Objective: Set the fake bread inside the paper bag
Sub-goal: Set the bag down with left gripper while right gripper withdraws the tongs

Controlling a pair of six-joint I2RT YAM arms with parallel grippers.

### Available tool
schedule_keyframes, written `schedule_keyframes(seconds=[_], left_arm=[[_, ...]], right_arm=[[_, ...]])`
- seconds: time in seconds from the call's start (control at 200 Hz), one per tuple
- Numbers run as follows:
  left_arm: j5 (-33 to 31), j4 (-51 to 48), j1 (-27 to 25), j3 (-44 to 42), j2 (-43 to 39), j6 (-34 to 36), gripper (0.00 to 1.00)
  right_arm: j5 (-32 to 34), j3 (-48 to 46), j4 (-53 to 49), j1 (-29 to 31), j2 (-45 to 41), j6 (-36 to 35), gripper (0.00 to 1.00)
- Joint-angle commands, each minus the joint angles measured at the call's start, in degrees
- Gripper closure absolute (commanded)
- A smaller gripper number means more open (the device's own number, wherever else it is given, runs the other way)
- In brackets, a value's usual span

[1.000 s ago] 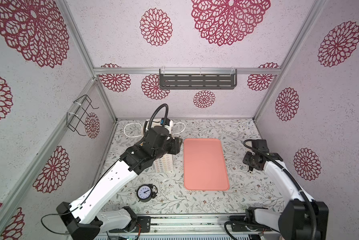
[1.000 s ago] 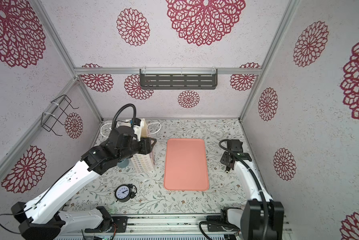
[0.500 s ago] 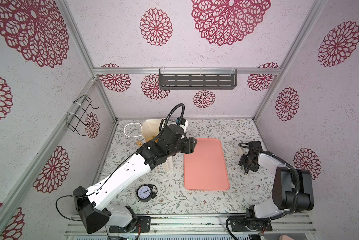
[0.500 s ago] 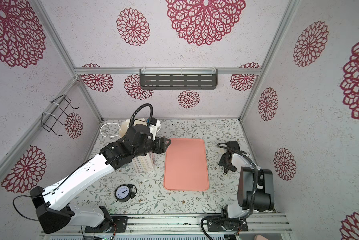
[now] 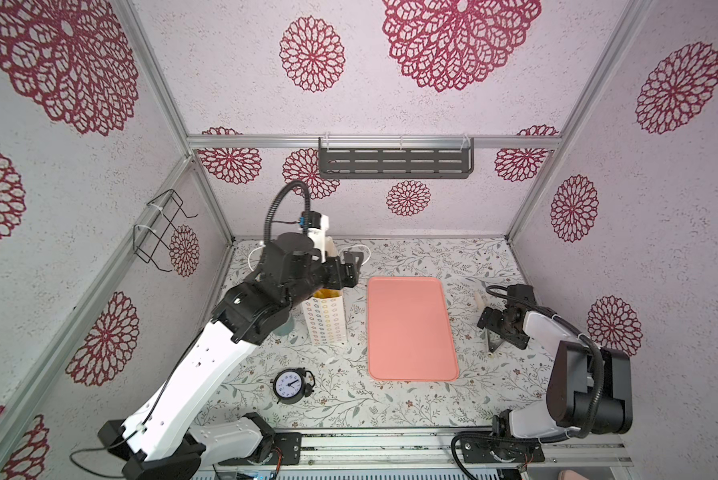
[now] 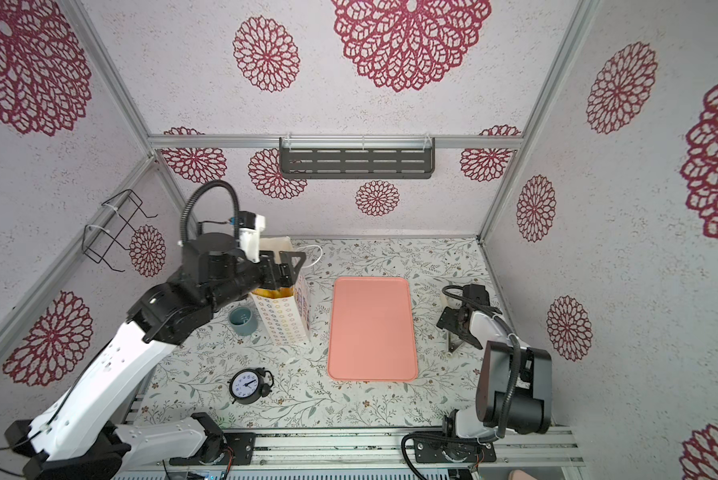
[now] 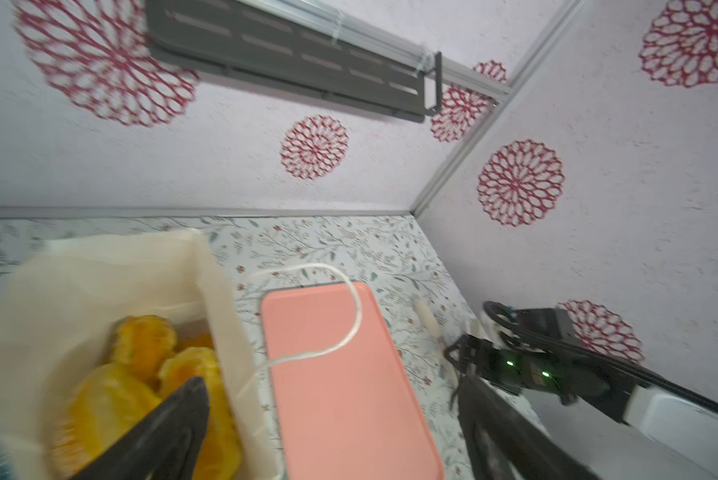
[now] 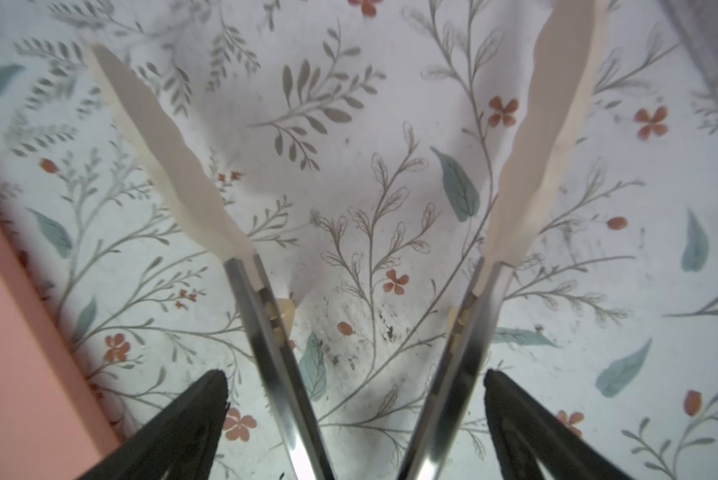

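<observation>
You have the paper bag [image 5: 326,320] standing upright, near the long left edge of the pink tray [image 5: 411,328] in both top views. It is white with small ring flowers on its side, cord handles, mouth open. The fake bread [image 7: 141,345] lies inside it, golden-yellow to orange pieces piled below the rim.

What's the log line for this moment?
bread in bag | tray bare | left tool open above bag | right tool open, tongs between jaws

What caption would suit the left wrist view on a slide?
Fake bread piled inside the paper bag, beside a pink tray; tongs and the right arm beyond.
</observation>
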Motion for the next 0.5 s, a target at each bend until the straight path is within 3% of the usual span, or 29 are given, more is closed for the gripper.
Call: schedule_keyframes(seconds=[0.0,0.15,0.32,0.425,0.495], left_arm=[[-2.91,-4.66,4.57,0.22,-2.41,1.03,0.03],[-8.41,-5.71,11.99,-3.16,-6.26,0.47,0.03],[-14.76,7.27,13.66,-18.49,-14.85,7.91,0.03],[-30.95,14.44,14.32,-28.50,-20.15,6.38,0.03],[-33.96,15.03,16.47,-33.01,-22.30,6.22,0.03]], right_arm=[[0.61,1.19,-0.87,-0.10,-3.59,1.13,0.01],[1.63,2.77,-0.99,0.28,-8.65,0.92,0.01],[6.37,7.11,-1.60,1.41,-12.97,1.97,0.01],[5.79,6.47,4.89,1.33,-17.25,1.15,0.01],[7.67,5.65,8.81,1.33,-18.49,-0.23,0.01]])
